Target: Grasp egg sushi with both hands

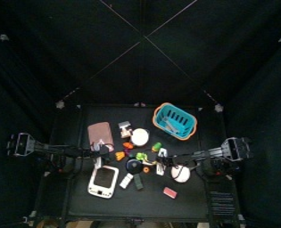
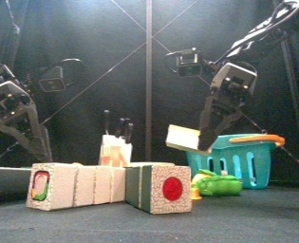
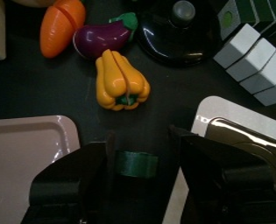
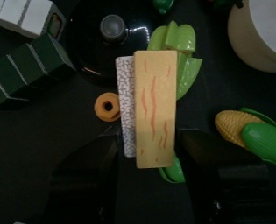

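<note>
The egg sushi [image 4: 146, 101] is a long yellow-orange slab on white rice. My right gripper [image 4: 152, 162] is shut on its near end. In the front view the right gripper [image 2: 202, 133] holds the egg sushi [image 2: 183, 140] tilted above the table, to the left of the basket. My left gripper [image 3: 140, 171] is open and low over the table, with a small green piece [image 3: 138, 164] between its jaws. It is apart from the sushi. In the top view the left arm [image 1: 77, 156] comes in from the left and the right arm [image 1: 202, 158] from the right.
A yellow pepper [image 3: 120, 80], an eggplant [image 3: 102, 37], a carrot [image 3: 61, 26] and a black lid [image 3: 181, 31] lie ahead of the left gripper. A teal basket [image 2: 240, 157] stands at the right. Two sushi rolls [image 2: 76, 185] stand at the front. A pink tray [image 1: 101, 134] lies at the left.
</note>
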